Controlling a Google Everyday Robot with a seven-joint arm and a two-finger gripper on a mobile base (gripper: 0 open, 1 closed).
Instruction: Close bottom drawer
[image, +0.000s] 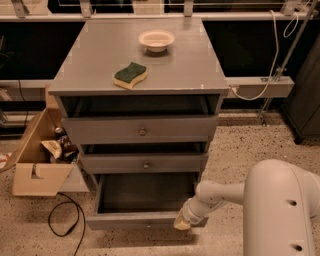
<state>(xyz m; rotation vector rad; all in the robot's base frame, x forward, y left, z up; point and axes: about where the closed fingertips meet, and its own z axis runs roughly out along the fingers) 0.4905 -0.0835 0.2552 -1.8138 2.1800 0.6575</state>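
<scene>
The bottom drawer (140, 220) of the grey cabinet is pulled out, its dark inside showing, its low front panel near the floor. My gripper (183, 223) is at the right end of that front panel, touching or almost touching it, on the end of my white arm (220, 194). The middle drawer (145, 163) and the uppermost drawer (141, 130) sit above, each slightly out, with small round knobs.
A green sponge (130, 74) and a white bowl (156, 40) lie on the cabinet top. An open cardboard box (37, 160) with clutter stands on the floor at left. A black cable (62, 220) loops by the drawer's left corner. My white base (285, 210) fills the lower right.
</scene>
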